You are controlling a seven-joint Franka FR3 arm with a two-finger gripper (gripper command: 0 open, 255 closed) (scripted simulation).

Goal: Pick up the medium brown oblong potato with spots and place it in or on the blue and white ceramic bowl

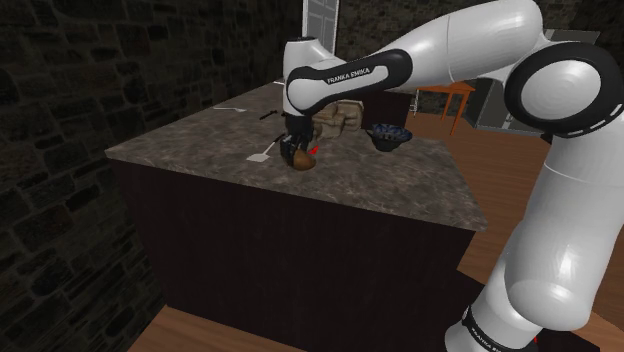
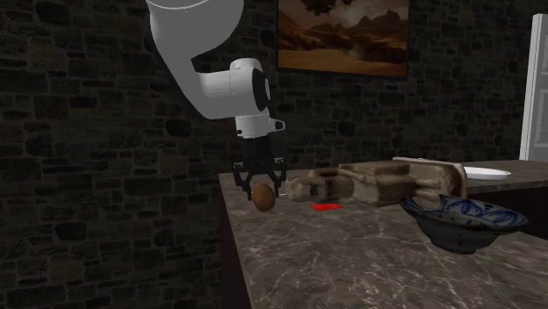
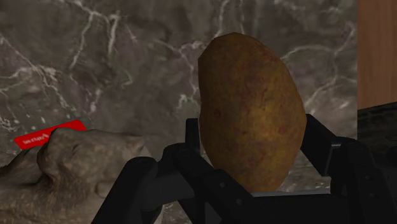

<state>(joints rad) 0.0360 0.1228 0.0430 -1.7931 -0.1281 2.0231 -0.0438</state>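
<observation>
The pincer (image 2: 262, 187) was clamped on the spotted brown potato (image 3: 251, 111), whose long axis ran along the fingers. The blue and white bowl (image 2: 465, 221) stood well apart from the potato on the same veined marble counter (image 2: 351, 259). Behind the bowl rose a dark stone wall (image 2: 105, 132).

Tan lump (image 1: 336, 118) nr bowl (image 1: 389, 136); counter (image 1: 400, 180) open alongside.
</observation>
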